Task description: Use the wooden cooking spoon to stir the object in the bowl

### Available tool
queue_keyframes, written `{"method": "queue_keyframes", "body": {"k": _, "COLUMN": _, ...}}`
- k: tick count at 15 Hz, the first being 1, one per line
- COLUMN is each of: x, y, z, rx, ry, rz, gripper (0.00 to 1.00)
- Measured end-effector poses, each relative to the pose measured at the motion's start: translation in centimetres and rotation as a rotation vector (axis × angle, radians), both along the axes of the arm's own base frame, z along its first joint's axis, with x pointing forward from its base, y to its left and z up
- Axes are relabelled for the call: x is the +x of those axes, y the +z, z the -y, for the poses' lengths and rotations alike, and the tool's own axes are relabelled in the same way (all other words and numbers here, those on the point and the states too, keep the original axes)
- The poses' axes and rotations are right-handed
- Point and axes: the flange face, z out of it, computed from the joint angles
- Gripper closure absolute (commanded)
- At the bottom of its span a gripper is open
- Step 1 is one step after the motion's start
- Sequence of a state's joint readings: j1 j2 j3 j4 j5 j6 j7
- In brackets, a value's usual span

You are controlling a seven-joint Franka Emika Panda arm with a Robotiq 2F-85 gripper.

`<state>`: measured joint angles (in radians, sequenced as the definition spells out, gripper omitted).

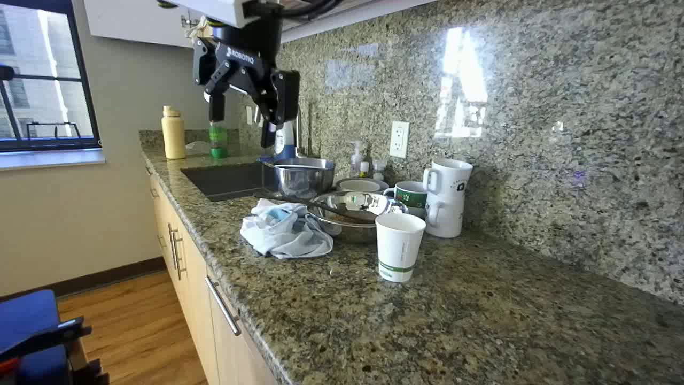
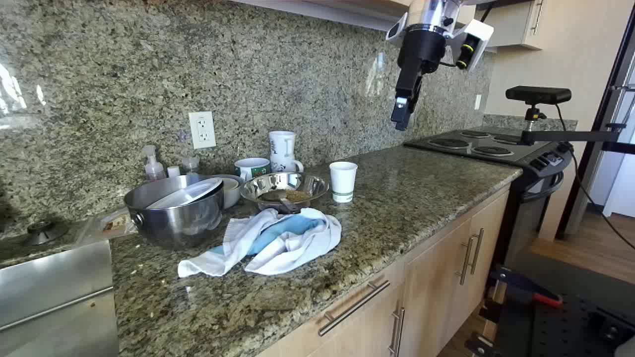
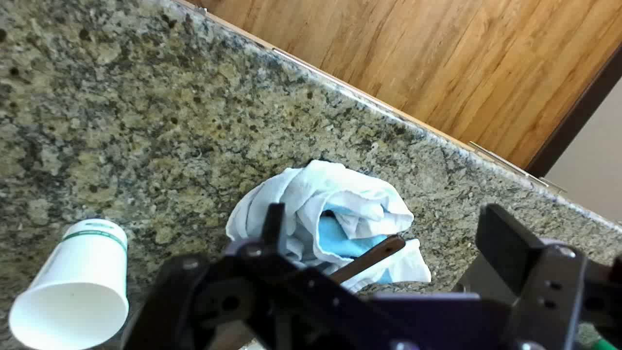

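1. Landmark is the bowl (image 1: pixel 348 232): wide, shiny metal, upright on the speckled counter (image 1: pixel 481 299). We place everything from it.
2. The gripper (image 1: pixel 242 123) hangs well above the bowl's level and apart from it, tips pointing down. We see the fingers (image 1: pixel 216 108) spread, with a wide gap between them in the wrist view and in an exterior view.
3. The wooden cooking spoon (image 3: pixel 367 260) leans in the bowl: its handle crosses the rim and sticks out past the bowl, over the cloth (image 2: pixel 283 243). It's well below the fingers, apart from them.
4. The contents (image 2: pixel 297 196) of the bowl read to us as something brown and grainy, low inside; glare off the metal makes that a soft call.
5. The cloth is white and light blue, crumpled, on the bowl's front side, toward the counter edge.
6. The paper cup (image 2: pixel 343 183) is upright, white with a green band, just beside the bowl in both exterior views.
7. The steel pot (image 2: pixel 173 218) sits on the side of the bowl opposite the paper cup. We've got a pale disc (image 2: pixel 187 193) tilted inside it.
8. The green mug (image 1: pixel 412 198) and two white mugs (image 1: pixel 448 198) stand on the bowl's side nearest the stone wall (image 2: pixel 124 74), the white ones stacked.
9. The stove (image 2: pixel 478 142) is well apart from the bowl, out past the paper cup; the sink (image 1: pixel 230 179) is the other way, past the steel pot.
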<state>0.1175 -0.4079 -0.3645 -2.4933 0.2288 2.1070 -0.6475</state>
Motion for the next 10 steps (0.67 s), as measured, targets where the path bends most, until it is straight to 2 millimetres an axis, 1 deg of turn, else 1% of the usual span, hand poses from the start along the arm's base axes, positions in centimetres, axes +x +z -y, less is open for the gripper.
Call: {"method": "queue_keyframes", "body": {"k": 10, "x": 0.02, "y": 0.06, "z": -0.08, "rx": 0.003, "ry": -0.008, "rz": 0.001, "gripper": 0.0}}
